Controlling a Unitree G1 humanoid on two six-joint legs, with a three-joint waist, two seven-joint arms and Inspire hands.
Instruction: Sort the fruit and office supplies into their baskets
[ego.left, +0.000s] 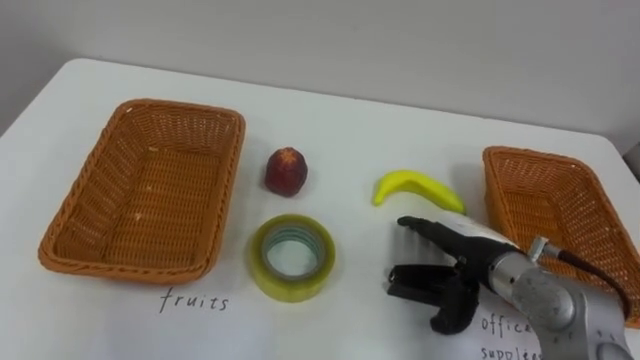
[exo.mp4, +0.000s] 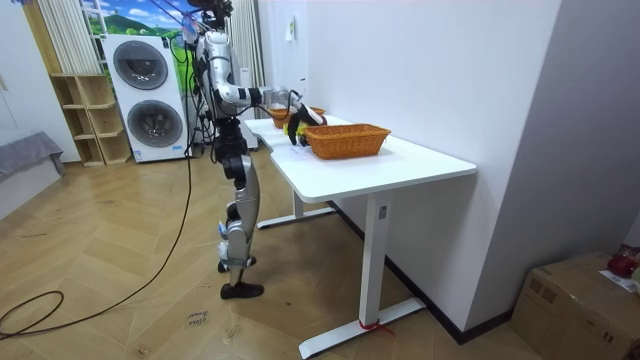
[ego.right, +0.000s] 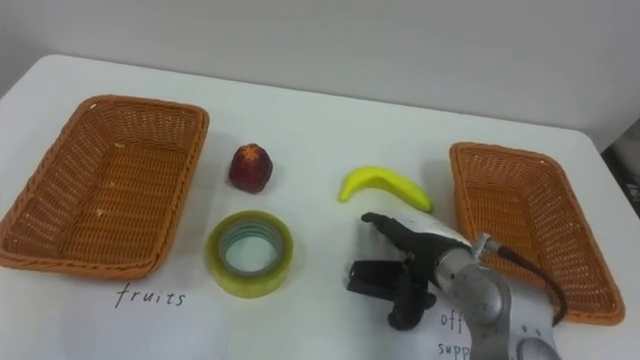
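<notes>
Banana (ego.left: 418, 187) on worktop (ego.left: 350, 125), 9 o'clock of office basket (ego.left: 497, 190), long axis 9–3, arch bulging to 12. Right hand (ego.left: 466, 264) just at its 6, empty, fingers loosely spread, pointing 9.

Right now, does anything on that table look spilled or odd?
Nothing stands out. The red fruit, banana and tape roll lie unsorted on the table between the empty left basket and right basket; the right hand is open near the banana.
</notes>
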